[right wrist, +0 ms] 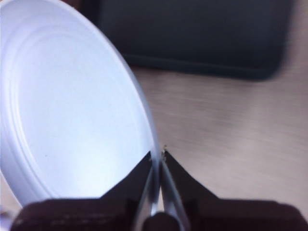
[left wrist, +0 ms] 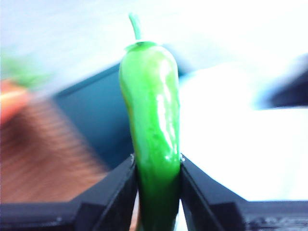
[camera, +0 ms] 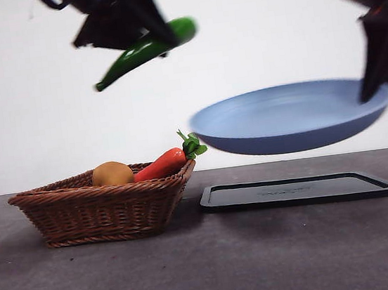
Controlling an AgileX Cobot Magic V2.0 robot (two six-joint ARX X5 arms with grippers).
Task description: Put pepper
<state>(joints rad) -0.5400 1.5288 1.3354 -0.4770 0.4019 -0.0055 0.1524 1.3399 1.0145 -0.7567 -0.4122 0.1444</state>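
You have a glossy green pepper (camera: pixel 145 49), darkest at its narrow end, with a bright green stem. The left gripper (left wrist: pixel 156 166) and right gripper (right wrist: pixel 157 161) are both black. The plate (camera: pixel 290 120) is plain pale blue, unpatterned, a deeper blue on its underside. The basket (camera: pixel 102 207) is brown woven wicker. In it you see a red-orange carrot (camera: pixel 161 164) with green leaves and a yellow-brown round fruit (camera: pixel 112 173). The flat tray (camera: pixel 299 191) is black, the table (camera: pixel 209 270) dark grey, the wall white.
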